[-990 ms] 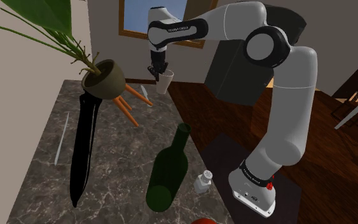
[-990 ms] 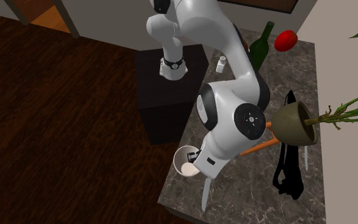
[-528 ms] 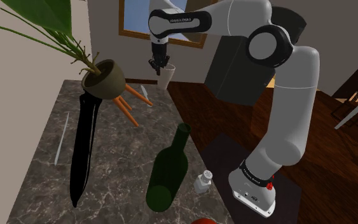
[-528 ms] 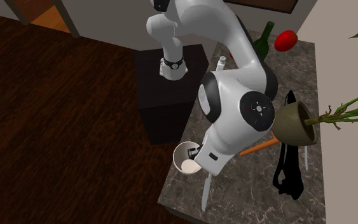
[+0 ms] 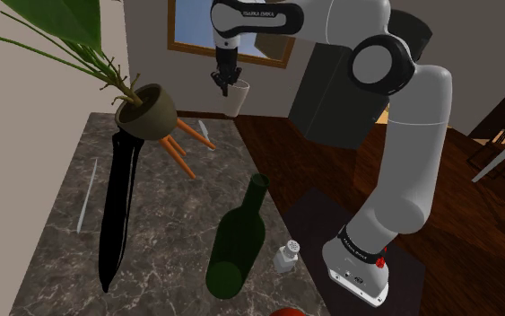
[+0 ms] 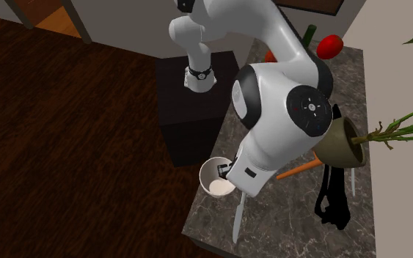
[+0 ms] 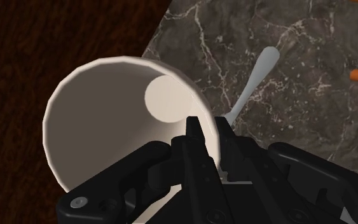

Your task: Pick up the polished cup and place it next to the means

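Observation:
The cup [image 5: 235, 97] is plain white, with a wide mouth. It hangs in the air above the far corner of the dark marble counter [image 5: 169, 224]. My black gripper [image 5: 224, 85] is shut on the cup's rim, one finger inside the wall and one outside. From the wrist, the cup [image 7: 107, 108] shows its open mouth and pale bottom, with the gripper [image 7: 208, 124] pinching its wall over the counter's edge. The second exterior view has the cup [image 6: 216, 178] beside the gripper [image 6: 225, 170], partly out past the counter.
A white utensil [image 7: 254, 76] lies on the counter below the cup, near orange sticks [image 5: 183, 148]. A potted plant [image 5: 149, 109], a long black object [image 5: 120, 206], a green bottle [image 5: 239, 242], a small shaker [image 5: 286, 257] and a red thing [image 6: 329, 45] share the counter.
The arm has risen, carrying the cup straight up from just above the counter's corner. The grip on the rim has stayed the same.

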Controlling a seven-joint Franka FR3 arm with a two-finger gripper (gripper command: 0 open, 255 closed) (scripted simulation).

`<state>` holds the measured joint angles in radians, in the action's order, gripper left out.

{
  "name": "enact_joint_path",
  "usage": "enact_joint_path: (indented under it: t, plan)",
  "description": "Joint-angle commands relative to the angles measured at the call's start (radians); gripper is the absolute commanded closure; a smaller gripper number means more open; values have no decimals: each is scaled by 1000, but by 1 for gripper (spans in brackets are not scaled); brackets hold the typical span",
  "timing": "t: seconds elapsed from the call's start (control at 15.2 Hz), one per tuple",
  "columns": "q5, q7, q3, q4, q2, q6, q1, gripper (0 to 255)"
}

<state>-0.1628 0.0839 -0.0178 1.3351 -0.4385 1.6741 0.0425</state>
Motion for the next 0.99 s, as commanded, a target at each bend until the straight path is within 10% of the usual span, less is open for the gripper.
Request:
enact_joint_path:
  t: [0.0, 0.92]
  plan:
    - [0, -4, 0, -29, -2, -26, 0, 255]
    - [0, -34, 2, -296, -52, -241, 8, 255]
